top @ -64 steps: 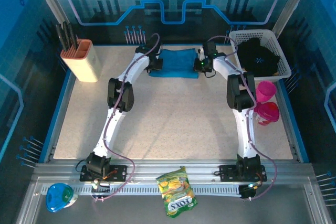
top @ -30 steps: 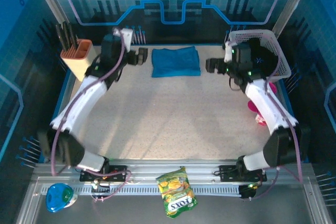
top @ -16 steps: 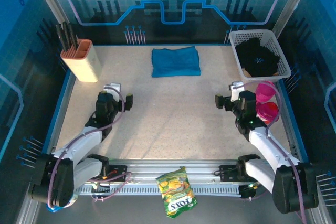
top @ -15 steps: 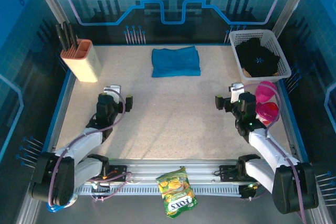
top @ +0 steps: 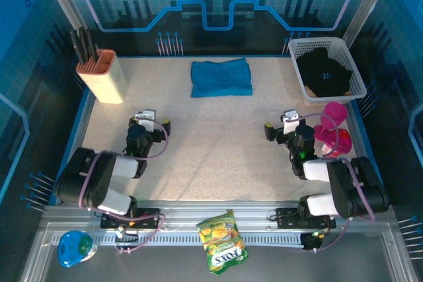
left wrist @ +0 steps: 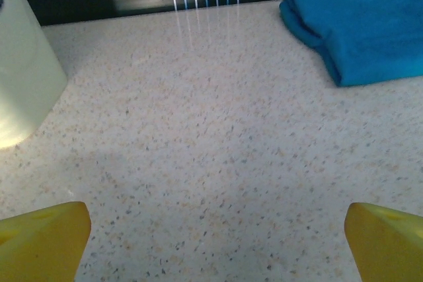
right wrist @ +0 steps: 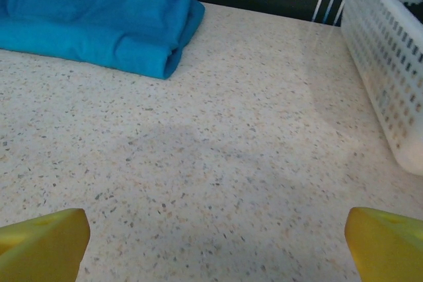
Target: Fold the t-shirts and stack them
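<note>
Both sets of jaws spread open, empty; folded teal t-shirt (top: 221, 78) lying long-axis left-to-right on far counter (top: 218, 150), black t-shirt (top: 325, 74) heaped in basket (top: 357, 82).

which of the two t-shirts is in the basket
The black t-shirt, bunched up inside the white basket at the far right. The teal-blue t-shirt lies folded on the table instead.
</note>
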### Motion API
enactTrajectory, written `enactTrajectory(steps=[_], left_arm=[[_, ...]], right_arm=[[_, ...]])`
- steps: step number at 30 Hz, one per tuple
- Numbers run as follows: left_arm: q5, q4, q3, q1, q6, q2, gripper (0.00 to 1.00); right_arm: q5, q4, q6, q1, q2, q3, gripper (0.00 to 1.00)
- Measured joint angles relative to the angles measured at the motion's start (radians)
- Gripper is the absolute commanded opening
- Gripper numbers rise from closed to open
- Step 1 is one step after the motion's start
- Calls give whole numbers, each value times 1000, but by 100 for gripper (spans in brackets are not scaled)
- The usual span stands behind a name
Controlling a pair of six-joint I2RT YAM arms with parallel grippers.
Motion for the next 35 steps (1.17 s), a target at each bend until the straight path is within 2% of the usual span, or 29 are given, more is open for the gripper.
enactTrajectory(steps=[2,4,8,11,35], left_arm=[[2,50,0,14,-1,64,99],[4,28,8,23,-6,65,99],[45,-66,114,82,-54,64,99],[56,-80,141,115,-79,53,99],[101,-142,140,115,-103,50,99]], right_arm=[[-10,105,-5,-1,94,0,100],[-6,143,-6,-1,154,0,100],[4,10,15,-34,151,106,100],[8,-3,29,-57,142,167,100],[9,-51,40,-59,138,171,100]])
